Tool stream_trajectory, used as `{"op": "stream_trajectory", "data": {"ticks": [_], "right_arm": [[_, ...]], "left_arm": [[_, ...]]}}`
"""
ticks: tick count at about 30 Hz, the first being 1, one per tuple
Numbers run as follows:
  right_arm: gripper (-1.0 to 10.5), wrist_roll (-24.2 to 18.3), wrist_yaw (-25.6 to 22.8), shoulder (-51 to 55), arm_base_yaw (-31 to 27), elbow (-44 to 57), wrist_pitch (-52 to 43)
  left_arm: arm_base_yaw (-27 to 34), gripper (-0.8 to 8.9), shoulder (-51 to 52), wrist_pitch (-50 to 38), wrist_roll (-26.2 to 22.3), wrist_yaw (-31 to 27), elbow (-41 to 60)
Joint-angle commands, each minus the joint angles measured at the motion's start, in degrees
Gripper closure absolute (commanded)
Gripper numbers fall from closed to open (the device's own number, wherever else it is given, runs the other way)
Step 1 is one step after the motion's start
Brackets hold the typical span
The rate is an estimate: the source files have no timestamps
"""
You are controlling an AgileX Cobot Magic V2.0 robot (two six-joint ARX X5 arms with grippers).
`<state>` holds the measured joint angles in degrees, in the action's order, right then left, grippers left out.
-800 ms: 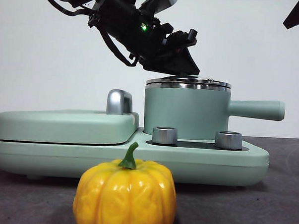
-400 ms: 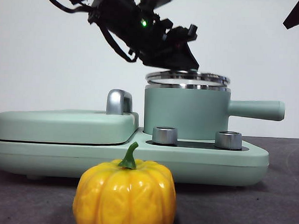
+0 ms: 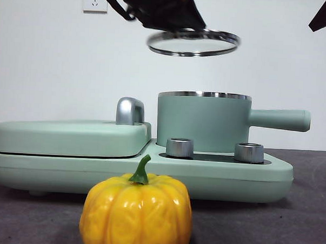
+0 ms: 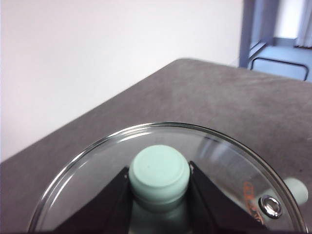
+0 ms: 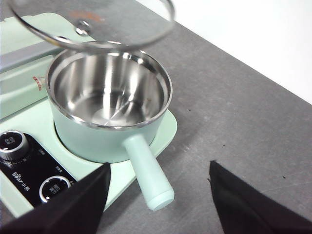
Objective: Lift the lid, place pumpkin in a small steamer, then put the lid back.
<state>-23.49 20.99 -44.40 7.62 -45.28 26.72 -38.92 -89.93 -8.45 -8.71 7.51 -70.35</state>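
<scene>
I am seeing the left gripper (image 4: 159, 195) holding the lid (image 3: 192, 43) in the air above the small steamer (image 3: 203, 124), its jaws clamped on either side of the mint-green knob (image 4: 159, 170); the glass disc is hanging slightly tilted, clear of the pot's steel rim. The steamer is sitting upright and open on the green cooker base (image 3: 150, 173), its long straight handle (image 3: 279, 119) lying level and pointing to the right of the front view; the right wrist view is showing the bare steel interior (image 5: 108, 95). The pumpkin (image 3: 137, 211) is standing upright on the bench (image 3: 305, 214) in front of the base, well apart from the steamer, its green stem (image 3: 141, 171) curving upward; its lower part is cut off by the frame. The right gripper (image 5: 158, 200) is waiting near the steamer's handle with its jaws apart and holding nothing. The bench surface is dark grey and matte, and a plain white wall with a socket (image 3: 95, 0) is standing behind it. The left arm is cropped by the top edge of the front view, and the lid's knob is hidden there.
</scene>
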Motion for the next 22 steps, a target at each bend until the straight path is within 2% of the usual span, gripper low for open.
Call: {"op": "stream_trajectory", "data": {"ticks": [1, 7, 11, 17, 22], "right_arm": [[6.3, 1.4, 0.0, -0.4, 0.5, -1.1, -0.5], [6.3, 5.0, 0.0, -0.4, 3.2, -1.1, -0.5], [6.3, 5.1, 0.1, -0.5, 6.7, -1.1, -0.1], [6.2, 4.7, 0.1, -1.0, 14.5, -1.1, 2.4], [6.2, 4.5, 0.0, -3.2, 21.3, -1.1, 3.4]], "left_arm": [[-0.1, 8.06, 3.5, 4.3, 1.0, -0.7, -1.4], [1.2, 8.03, 10.5, 21.1, 0.3, -0.7, -1.4], [2.6, 8.01, 14.0, 31.4, 0.3, -0.9, -1.4], [5.0, 8.01, 18.9, 38.9, 0.5, -4.2, -0.9], [7.3, 8.01, 24.0, 41.0, 0.8, -4.8, 1.5]]}}
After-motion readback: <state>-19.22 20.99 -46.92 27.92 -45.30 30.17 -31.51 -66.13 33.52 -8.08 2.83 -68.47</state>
